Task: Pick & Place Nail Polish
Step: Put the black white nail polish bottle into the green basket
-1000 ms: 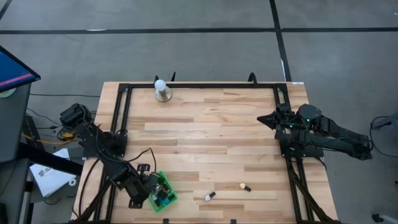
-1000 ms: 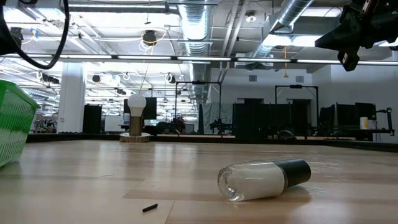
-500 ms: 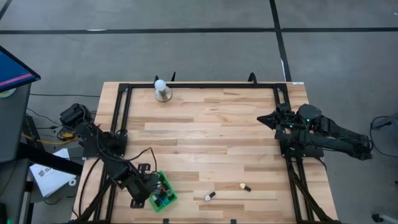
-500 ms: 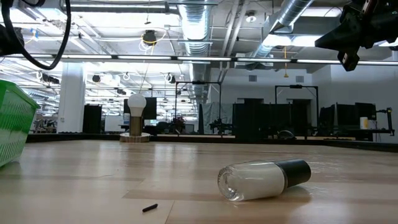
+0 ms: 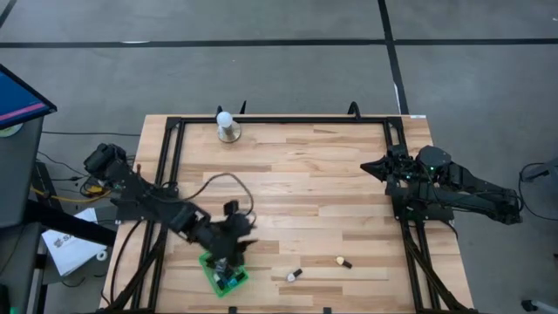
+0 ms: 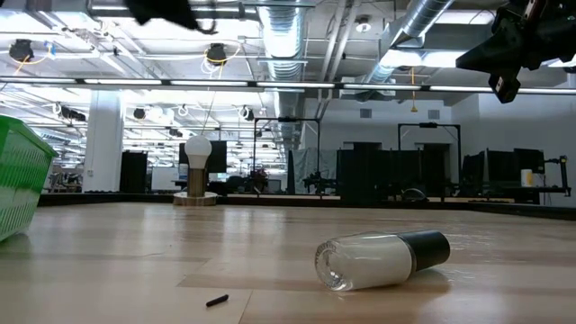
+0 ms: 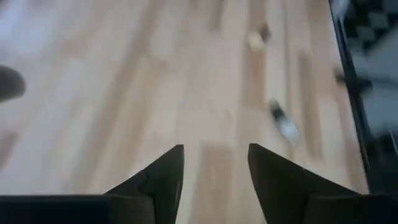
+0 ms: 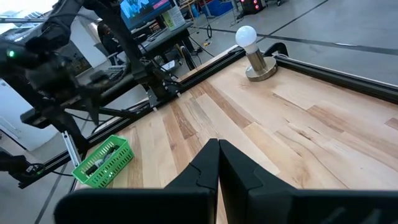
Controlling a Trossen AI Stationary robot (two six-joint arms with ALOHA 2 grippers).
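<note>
High view: left jaws above green basket; two nail polish bottles lie on bench beyond jaws, too small for detail; right jaws at bench edge.
Low view: white bottle, dark cap, on side.
Left wrist: jaws parted, empty; bottles blurred ahead.
Right wrist: jaws pressed together, empty.

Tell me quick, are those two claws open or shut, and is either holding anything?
Left gripper: open, holding nothing, above the table by the green basket.
Right gripper: shut, holding nothing, waiting at the table's right edge.
</note>
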